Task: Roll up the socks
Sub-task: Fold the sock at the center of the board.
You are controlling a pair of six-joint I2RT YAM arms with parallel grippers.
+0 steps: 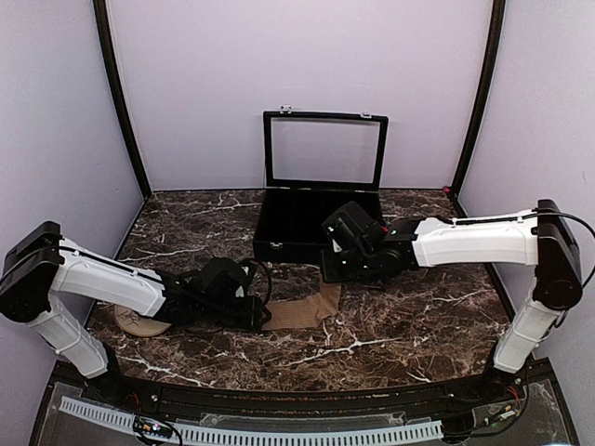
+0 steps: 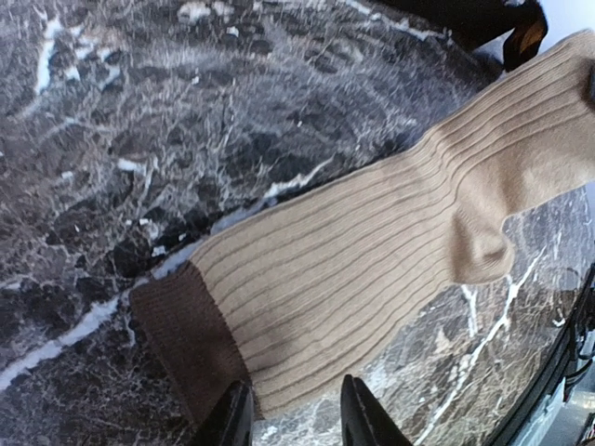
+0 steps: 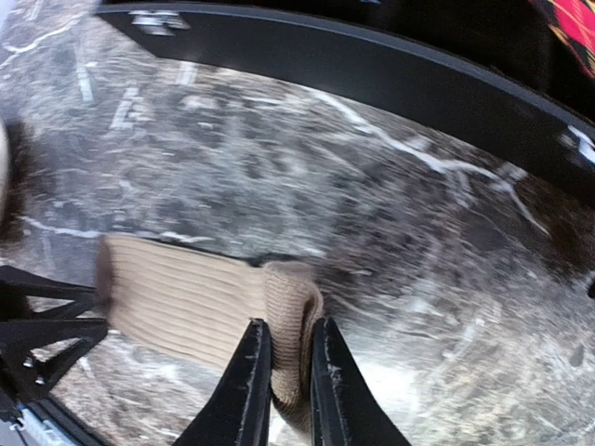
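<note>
A tan ribbed sock (image 1: 302,311) with a brown cuff (image 2: 186,334) lies flat on the marble table between the two arms. My left gripper (image 2: 296,423) is open and empty, its jaws just over the sock's near edge beside the cuff; in the top view it (image 1: 253,305) sits at the sock's left end. My right gripper (image 3: 290,372) is shut on the folded toe end of the sock (image 3: 288,307); in the top view it (image 1: 335,274) is at the sock's right end. A round tan object (image 1: 139,323) lies partly hidden under the left arm.
A black display case (image 1: 279,243) with its glass lid (image 1: 323,150) raised stands at the back middle, just behind the right gripper. The table's black front rail (image 3: 372,65) shows in the right wrist view. Purple walls close in the sides and back.
</note>
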